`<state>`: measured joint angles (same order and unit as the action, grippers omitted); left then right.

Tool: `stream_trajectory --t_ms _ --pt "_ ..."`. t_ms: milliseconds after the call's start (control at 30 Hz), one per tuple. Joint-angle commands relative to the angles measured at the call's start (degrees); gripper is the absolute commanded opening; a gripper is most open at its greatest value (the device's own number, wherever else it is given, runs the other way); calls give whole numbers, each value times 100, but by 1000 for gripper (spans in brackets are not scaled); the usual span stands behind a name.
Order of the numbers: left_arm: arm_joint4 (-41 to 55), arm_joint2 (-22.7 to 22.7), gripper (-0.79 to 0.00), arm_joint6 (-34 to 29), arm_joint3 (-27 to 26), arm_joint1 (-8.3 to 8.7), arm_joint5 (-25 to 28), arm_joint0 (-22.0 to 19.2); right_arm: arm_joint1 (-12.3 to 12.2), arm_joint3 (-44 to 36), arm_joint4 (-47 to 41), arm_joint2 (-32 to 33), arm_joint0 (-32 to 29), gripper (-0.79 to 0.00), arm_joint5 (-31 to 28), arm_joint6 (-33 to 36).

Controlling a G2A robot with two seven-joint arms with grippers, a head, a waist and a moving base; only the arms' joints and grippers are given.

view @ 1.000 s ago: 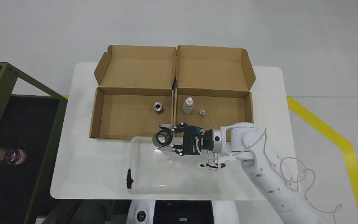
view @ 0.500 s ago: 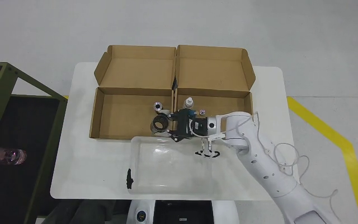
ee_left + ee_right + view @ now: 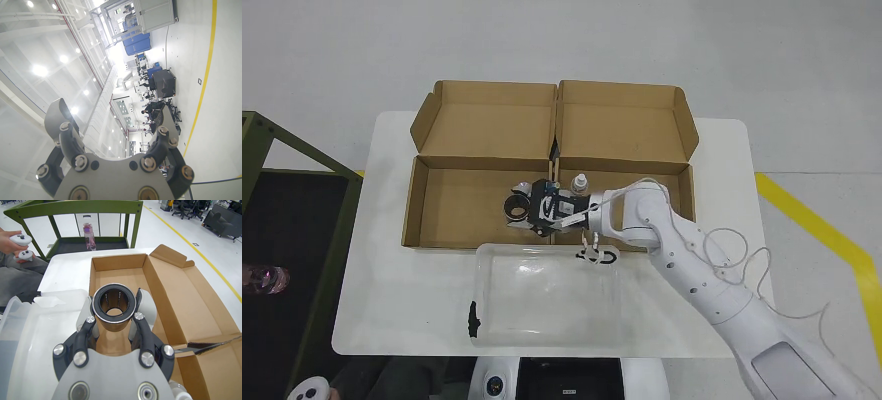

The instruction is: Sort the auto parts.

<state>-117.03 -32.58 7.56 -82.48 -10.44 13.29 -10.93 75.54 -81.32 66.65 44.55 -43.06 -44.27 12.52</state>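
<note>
Over the left box point(image 3: 457, 205), close to the wall it shares with the right box point(image 3: 642, 190), the right gripper point(image 3: 527, 208) holds a bearing point(image 3: 514, 208). In the right wrist view the gripper point(image 3: 115, 306) is closed on the bearing point(image 3: 113, 325) from both sides. Its fingers point(image 3: 145, 302) press against the dark cylinder just under the metal-edged rim. The bore faces the camera, and rows of small balls show inside it. The bearing is above the box floor and does not touch the cardboard.

Both boxes sit side by side on a white table point(image 3: 382, 250), lids folded back away from the robot. A white bottle point(image 3: 580, 182) stands in the right box, just beside the shared wall. A clear bin point(image 3: 492, 262) lies on the table in front of the boxes. A small black part point(image 3: 473, 320) sits at the bin's left rim; inside or outside cannot be told.

The left gripper point(image 3: 109, 109) points out across the room, slightly upward, fingers wide apart with nothing between them. A green cart point(image 3: 262, 150) stands left of the table, with a pink bottle point(image 3: 88, 236) in it.
</note>
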Motion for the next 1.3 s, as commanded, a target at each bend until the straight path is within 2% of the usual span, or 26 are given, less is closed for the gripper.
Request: stream_trajectory --t_ms 0,833,1167,1267 --pt "0 0 0 0 0 0 0 0 36 97 80 -85 95 -785 54 69" --pt "0 0 0 0 0 0 0 0 473 1193 706 -895 650 -785 376 366" --pt "0 0 0 0 0 0 0 0 581 1494 853 -984 723 -619 391 390" --pt "0 0 0 0 0 0 0 0 593 1523 899 -972 727 -545 378 402"
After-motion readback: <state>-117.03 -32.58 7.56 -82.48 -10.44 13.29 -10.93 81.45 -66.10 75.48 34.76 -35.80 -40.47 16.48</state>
